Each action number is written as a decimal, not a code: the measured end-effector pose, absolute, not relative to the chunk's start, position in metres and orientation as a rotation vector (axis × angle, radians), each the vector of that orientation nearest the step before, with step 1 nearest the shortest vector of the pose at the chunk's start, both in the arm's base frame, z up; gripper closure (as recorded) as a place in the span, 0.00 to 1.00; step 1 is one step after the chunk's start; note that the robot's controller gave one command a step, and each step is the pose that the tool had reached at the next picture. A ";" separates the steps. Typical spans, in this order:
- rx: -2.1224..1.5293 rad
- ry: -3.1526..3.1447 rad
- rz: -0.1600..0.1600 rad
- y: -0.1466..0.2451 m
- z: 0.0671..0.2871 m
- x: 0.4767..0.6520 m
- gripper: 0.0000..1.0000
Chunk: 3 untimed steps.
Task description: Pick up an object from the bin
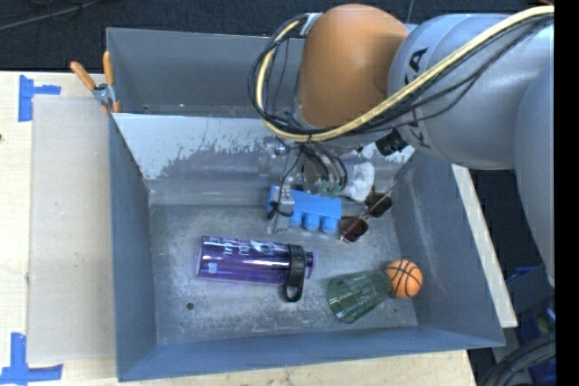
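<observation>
My gripper (282,191) hangs low at the back middle of the bin, under the arm's orange cover. A blue toy brick (317,212) lies right beside it, touching or nearly touching its right side. Dark sunglasses (362,220) lie just right of the brick, and a crumpled white thing (362,180) sits behind them. In front of my gripper, a purple bottle (249,259) with a black cap loop lies on its side on the bin floor.
A clear green cup (355,296) lies on its side at the front right, with a small orange basketball (404,277) next to it. The arm and its cables hang over the bin's back right part. The far left of the floor is bare.
</observation>
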<state>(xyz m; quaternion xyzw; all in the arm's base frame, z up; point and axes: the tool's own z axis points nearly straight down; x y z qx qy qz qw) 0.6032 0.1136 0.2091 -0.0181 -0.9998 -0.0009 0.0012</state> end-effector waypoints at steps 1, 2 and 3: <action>-0.070 -3.139 -0.002 0.108 0.205 0.602 0.00; 0.216 -3.132 -0.002 0.130 0.187 0.595 0.00; 0.060 -3.138 -0.003 0.119 0.180 0.594 0.00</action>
